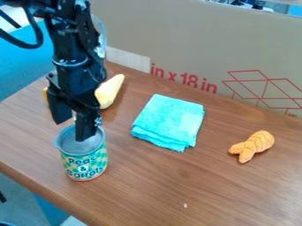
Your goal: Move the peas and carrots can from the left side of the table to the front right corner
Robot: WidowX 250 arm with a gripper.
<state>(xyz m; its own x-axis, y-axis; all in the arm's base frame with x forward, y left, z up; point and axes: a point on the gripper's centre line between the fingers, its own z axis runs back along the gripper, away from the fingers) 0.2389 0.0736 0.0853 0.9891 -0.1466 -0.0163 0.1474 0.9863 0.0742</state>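
A black gripper [72,131], its fingers parted, hangs over the mouth of an upright can [85,162] near a folded turquoise cloth [169,120]

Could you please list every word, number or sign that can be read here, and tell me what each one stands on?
"Peas & Carrots": on the front of the can.
"in x 18 in": in red on the cardboard panel.
A tiny red mark near the panel's right edge: too small to read.
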